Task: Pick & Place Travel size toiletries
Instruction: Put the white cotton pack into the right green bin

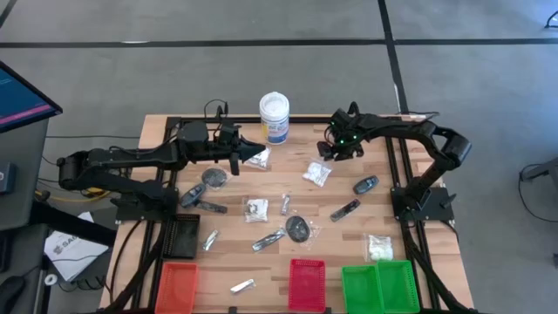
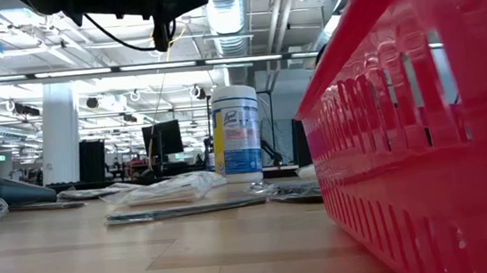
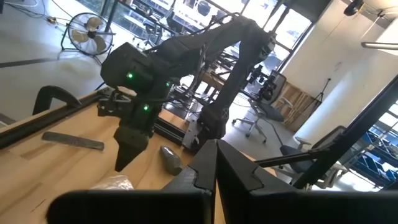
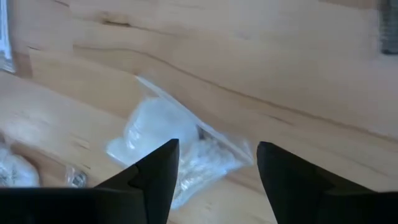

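Note:
Travel toiletries lie scattered on the wooden table (image 1: 261, 187): clear packets with white contents, black sticks, silvery tubes and dark discs. My right gripper (image 1: 336, 150) (image 4: 217, 165) is open and points down over one clear packet (image 1: 316, 173) (image 4: 177, 152). Its fingers stand on either side of the packet's near end, above it. My left gripper (image 1: 237, 159) (image 3: 215, 163) is shut and lies level, pointing toward the table's right, with nothing between its fingers. Another clear packet (image 1: 258, 157) (image 3: 113, 183) lies on the table just beside and below it.
A white tub with a blue label (image 1: 274, 118) (image 2: 236, 133) stands at the far edge. Orange (image 1: 177, 286), red (image 1: 306, 285) (image 2: 423, 137) and green (image 1: 379, 286) trays line the near edge. Discs (image 1: 214, 177) (image 1: 298, 228), sticks (image 1: 209, 207) (image 1: 346, 210) and a packet (image 1: 379, 247) lie between.

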Motion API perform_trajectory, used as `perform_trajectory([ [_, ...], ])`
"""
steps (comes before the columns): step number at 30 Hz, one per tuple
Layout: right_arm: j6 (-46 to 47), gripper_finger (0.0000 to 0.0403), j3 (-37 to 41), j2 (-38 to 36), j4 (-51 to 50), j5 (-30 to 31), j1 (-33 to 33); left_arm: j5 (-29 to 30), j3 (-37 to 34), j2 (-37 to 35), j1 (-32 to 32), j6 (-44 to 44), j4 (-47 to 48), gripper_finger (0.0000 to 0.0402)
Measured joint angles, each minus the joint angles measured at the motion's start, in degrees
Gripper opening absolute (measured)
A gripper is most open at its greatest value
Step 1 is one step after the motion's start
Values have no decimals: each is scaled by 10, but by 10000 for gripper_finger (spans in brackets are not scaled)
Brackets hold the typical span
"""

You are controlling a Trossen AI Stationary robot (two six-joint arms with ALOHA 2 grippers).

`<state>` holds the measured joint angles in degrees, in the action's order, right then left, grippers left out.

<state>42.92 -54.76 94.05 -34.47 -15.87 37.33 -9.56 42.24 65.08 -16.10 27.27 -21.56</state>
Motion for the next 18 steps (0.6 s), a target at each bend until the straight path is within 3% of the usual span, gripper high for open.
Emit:
perform_trajectory([
  [9, -4, 181, 0, 0, 37, 3, -1, 0, 0, 0, 0, 0, 0, 3],
  [18, -28, 192, 1, 9, 40, -5, -8, 0, 0, 0, 0, 0, 0, 3],
])
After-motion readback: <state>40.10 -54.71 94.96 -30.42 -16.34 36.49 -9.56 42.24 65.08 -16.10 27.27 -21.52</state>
